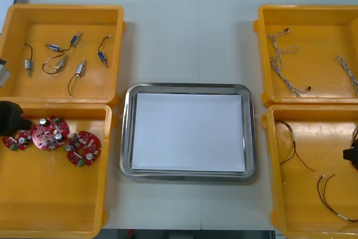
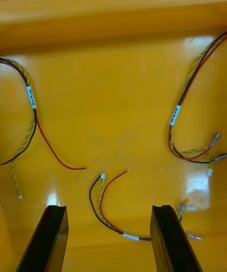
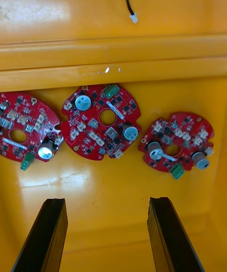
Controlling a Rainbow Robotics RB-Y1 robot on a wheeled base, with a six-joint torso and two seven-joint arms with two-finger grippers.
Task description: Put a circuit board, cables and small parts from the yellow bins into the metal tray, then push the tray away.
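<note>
— Metal tray (image 1: 127, 138) sits mid-table between the bins, white inside, and I can't see one thing in it.

— So nothing's done?

— Nothing loaded, by the look of it. Three circuit boards (image 1: 50, 133) lie in a row in the near left bin (image 1: 50, 205). The small metal parts (image 1: 56, 47) are scattered in the far left bin (image 1: 33, 23). The twisted cables (image 1: 282, 62) are in the far right bin (image 1: 319, 26), and the red and yellow cables (image 1: 293, 149) in the near right bin (image 1: 324, 194).

— And the arms?

— The left gripper (image 3: 106, 201) hangs over the boards at the table's left edge. Its fingers are spread wide with nothing between them, and the middle board (image 3: 101, 121) lies just ahead of the gap. The right gripper (image 2: 109, 207) is over the near right bin, spread just as wide and also empty. A short cable (image 2: 128, 236) lies on the bin floor under the gap between its fingers, and as far as I can tell they aren't touching it.

— What's left, then?

— All of it, I'd say. A board, cables and parts have to go into the tray, and then comes the push. Each gripper looks lined up for a first pick, the left on a board and the right on that short cable, but neither has hold of anything.
</note>
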